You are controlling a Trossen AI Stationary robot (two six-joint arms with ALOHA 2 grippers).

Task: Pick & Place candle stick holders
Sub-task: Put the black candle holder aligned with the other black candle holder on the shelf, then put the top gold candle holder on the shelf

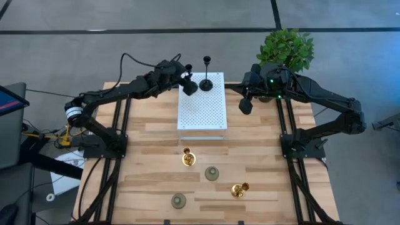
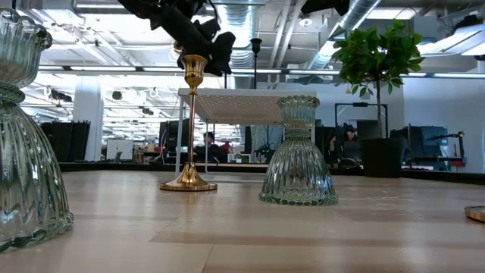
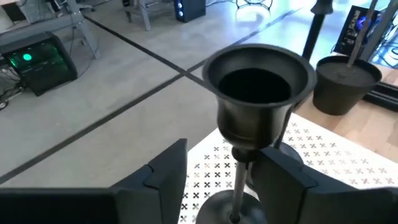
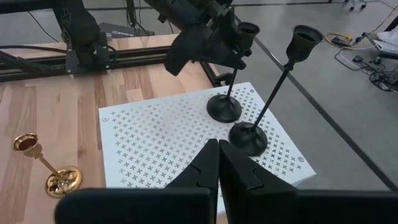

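- Where the table's near edge runs, one grey-green holder (image 1: pixel 179 200) stands; a gold holder (image 1: pixel 238 189) stands upright to its right.
- Mid-table: second grey-green holder (image 1: pixel 212 173), upright gold holder (image 1: pixel 188 157) just beside it.
- Farther back, white perforated platform (image 1: pixel 201 112); both black holders stand at its far end, one (image 1: pixel 206 80) free.
- Left gripper (image 3: pixel 219 177) straddles the other black holder (image 3: pixel 254 106), fingers (image 3: pixel 163 168) parted, stem between them, contact unclear.
- Right gripper (image 4: pixel 219 163) clenched, grasping nothing, hovering beside the platform near the plant (image 1: pixel 286 48).
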